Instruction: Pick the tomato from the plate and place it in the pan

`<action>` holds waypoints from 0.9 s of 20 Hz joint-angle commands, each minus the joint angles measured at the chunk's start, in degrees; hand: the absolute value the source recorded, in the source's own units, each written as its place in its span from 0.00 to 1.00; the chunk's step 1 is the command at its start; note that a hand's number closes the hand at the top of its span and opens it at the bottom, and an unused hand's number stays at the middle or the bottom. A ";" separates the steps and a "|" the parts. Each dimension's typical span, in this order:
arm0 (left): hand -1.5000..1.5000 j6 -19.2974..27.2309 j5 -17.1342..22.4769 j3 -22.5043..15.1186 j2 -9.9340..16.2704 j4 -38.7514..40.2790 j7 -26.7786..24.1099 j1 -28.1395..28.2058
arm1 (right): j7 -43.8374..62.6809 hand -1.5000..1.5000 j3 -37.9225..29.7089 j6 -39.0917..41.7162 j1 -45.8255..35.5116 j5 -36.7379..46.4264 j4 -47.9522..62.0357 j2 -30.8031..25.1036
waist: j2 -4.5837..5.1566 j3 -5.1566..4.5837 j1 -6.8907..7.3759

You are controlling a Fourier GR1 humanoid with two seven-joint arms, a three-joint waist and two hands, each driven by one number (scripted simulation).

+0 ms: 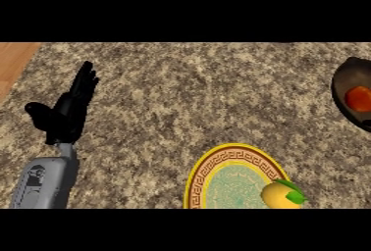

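At the counter's left we see the robot's left hand (71,110) resting open, fingers straight and pointing up, holding nothing and touching nothing. The right hand does not show. The tomato (358,98) lies inside the dark pan (342,83) at the right edge, only part of the pan in view. Along the lower edge sits the patterned plate (217,169), a yellow fruit with green leaves (281,194) on its right side, possibly a lemon. The speckled granite counter (203,93) separates hand and dishes.
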 commanded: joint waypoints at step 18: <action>0.50 1.22 0.21 2.93 1.35 -0.38 -0.19 4.07 | -10.97 0.00 -6.21 36.84 13.61 -11.05 1.76 -16.07 | -1.81 -0.08 -5.50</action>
